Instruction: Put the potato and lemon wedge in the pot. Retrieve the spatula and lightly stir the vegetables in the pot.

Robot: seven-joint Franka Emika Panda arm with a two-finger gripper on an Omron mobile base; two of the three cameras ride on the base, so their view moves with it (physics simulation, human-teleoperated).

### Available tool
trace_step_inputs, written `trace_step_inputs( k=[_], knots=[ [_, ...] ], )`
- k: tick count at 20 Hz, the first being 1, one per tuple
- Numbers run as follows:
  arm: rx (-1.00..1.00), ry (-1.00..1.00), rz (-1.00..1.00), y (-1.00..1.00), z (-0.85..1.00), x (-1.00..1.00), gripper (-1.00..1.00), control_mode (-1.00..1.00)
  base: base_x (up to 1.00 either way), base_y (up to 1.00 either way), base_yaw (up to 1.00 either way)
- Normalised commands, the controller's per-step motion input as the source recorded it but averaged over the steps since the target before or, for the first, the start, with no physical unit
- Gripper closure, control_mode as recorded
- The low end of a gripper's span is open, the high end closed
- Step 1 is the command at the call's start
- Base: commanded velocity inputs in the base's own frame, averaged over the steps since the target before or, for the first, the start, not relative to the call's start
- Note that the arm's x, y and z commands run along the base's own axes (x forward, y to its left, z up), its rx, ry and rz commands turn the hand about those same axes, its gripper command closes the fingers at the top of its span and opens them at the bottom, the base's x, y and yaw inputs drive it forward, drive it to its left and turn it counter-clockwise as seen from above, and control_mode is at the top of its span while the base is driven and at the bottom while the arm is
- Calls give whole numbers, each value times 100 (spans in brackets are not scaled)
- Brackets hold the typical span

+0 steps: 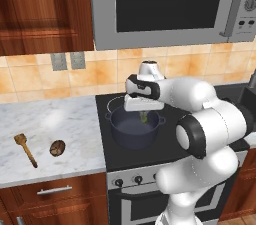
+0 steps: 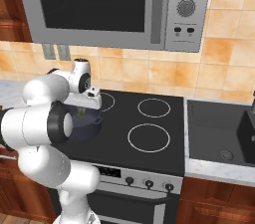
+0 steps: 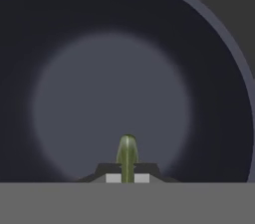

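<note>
Gripper [image 3: 127, 178] tips sit nearest in the hand view, clenched on the lemon wedge [image 3: 127, 156], a thin green sliver standing up between the 2 dark fingertips [image 3: 113, 178]. Behind it is the dark inside of the pot [image 3: 114, 108], seen straight down, floor bare. Left base view: gripper [image 1: 144, 117] hangs just above the pot [image 1: 134, 131] opening, wedge [image 1: 144, 116] pinched under the white hand, over the pot's far half (not touching the floor as far as I can tell). Pot stands on the black stovetop [image 1: 165, 154], front-left burner area. Potato [image 1: 57, 147] lies on the marble counter [image 1: 45, 119] left of the stove, well apart from the pot. Spatula [image 1: 25, 149] lies flat just beside the potato on its left, head toward the wall, handle pointing toward the counter edge. Right base view: arm covers most of the pot [image 2: 94, 127], wedge [image 2: 81, 114] a small green speck below the hand. Microwave [image 2: 109, 4] above the stove, sink [image 2: 219, 133] to the right.
</note>
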Motion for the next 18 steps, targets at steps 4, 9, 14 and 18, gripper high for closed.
trace_step_inputs(
  k=[4, 9, 14, 18],
  knots=[
    [0, 0, 0, 0, -12, 0, 100, -100, 0, 0, 0],
    [0, 0, 0, 0, -24, 0, 100, -100, 0, 0, 0],
    [0, 0, 0, 0, -20, 2, 100, -100, 0, 0, 0],
    [-2, 0, 0, 0, -14, 5, 100, -100, 0, 0, 0]
  ],
)
